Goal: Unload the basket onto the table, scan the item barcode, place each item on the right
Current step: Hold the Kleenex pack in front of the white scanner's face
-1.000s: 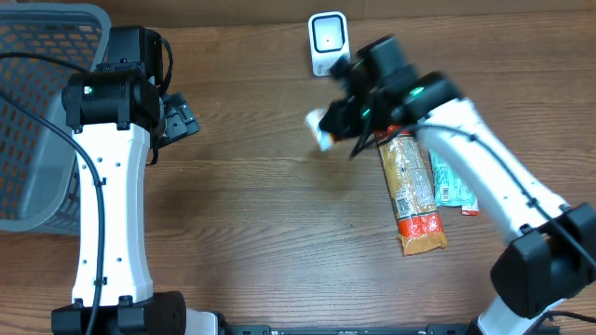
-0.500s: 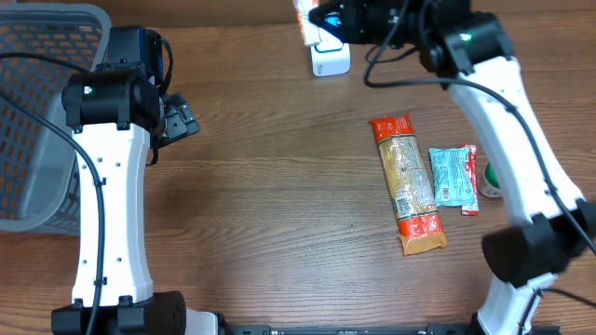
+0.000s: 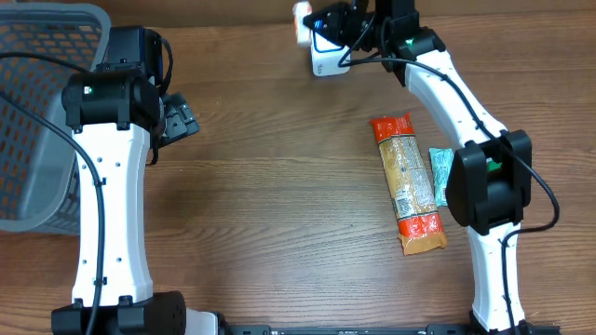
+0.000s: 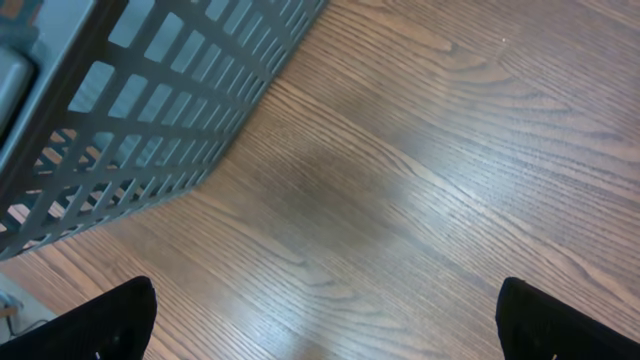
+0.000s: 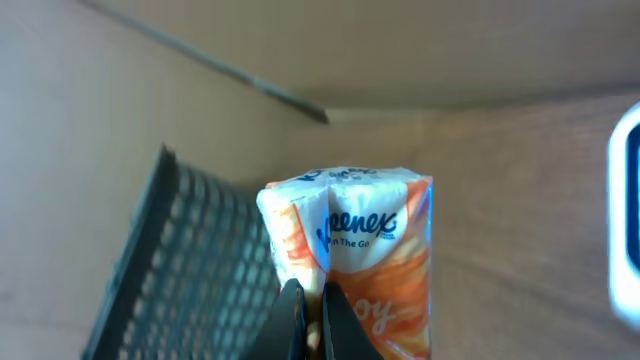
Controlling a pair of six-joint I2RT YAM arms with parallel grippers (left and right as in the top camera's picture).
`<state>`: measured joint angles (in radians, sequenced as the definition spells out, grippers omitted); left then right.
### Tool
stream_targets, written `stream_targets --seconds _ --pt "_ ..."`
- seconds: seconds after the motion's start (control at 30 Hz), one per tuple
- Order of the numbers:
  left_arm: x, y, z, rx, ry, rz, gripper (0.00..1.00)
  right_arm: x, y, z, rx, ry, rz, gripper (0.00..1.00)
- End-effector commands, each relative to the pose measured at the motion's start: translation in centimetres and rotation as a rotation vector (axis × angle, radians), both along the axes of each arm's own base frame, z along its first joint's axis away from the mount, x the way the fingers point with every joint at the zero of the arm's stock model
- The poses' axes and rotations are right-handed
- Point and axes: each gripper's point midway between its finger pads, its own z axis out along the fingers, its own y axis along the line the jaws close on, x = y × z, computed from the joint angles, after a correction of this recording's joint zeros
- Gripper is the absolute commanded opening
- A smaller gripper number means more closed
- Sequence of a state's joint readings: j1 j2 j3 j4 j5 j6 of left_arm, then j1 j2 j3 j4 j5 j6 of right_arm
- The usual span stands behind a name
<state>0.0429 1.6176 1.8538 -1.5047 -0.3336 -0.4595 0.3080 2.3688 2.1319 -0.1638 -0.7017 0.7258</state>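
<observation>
The item is an orange-and-white Kleenex tissue pack point(image 5: 350, 250), pinched at its edge by my shut right gripper point(image 5: 310, 297). Overhead, the pack point(image 3: 302, 19) hangs at the far edge of the table, just left of and above the white barcode scanner point(image 3: 326, 60), with the right gripper point(image 3: 323, 19) behind it. The scanner's rim point(image 5: 628, 220) shows at the right edge of the right wrist view. My left gripper point(image 4: 335, 330) stands wide open over bare wood with nothing between its fingers, beside the basket.
A grey mesh basket point(image 3: 37, 112) fills the far left corner and also shows as the basket point(image 4: 150, 100) in the left wrist view. An orange snack packet point(image 3: 408, 181) and a teal packet point(image 3: 440, 177) lie on the right side of the table, partly under the right arm.
The right arm has carried the tissue pack from over the table's middle up to the far edge by the scanner. The left arm has not moved.
</observation>
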Motion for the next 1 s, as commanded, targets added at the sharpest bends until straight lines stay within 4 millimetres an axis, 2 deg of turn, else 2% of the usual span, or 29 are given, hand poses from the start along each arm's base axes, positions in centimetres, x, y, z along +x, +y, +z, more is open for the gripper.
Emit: stream_targets --seconds 0.0,0.07,0.23,0.33,0.47,0.57,0.97 --pt "0.1 0.3 0.0 0.017 0.009 -0.01 1.0 2.1 -1.6 -2.0 0.094 0.129 -0.085 0.03" --pt "0.1 0.3 0.0 0.017 0.009 -0.01 0.99 2.7 -1.6 -3.1 0.137 0.155 -0.083 0.03" --pt "0.1 0.3 0.0 0.017 0.009 -0.01 1.0 4.3 -2.7 -7.8 0.17 0.244 -0.129 0.03" --pt "0.1 0.3 0.0 0.017 0.009 -0.01 1.0 4.9 -3.4 -9.6 0.177 0.237 -0.127 0.04" --pt "0.1 0.3 0.0 0.017 0.009 -0.01 1.0 5.2 -3.7 -9.7 0.188 0.212 -0.118 0.04" --pt "0.1 0.3 0.0 0.017 0.009 -0.01 1.0 5.4 -3.6 -9.0 0.201 0.18 -0.11 0.04" --pt "0.1 0.3 0.0 0.017 0.009 -0.01 1.0 6.1 -4.1 -9.2 0.219 0.22 -0.175 0.04"
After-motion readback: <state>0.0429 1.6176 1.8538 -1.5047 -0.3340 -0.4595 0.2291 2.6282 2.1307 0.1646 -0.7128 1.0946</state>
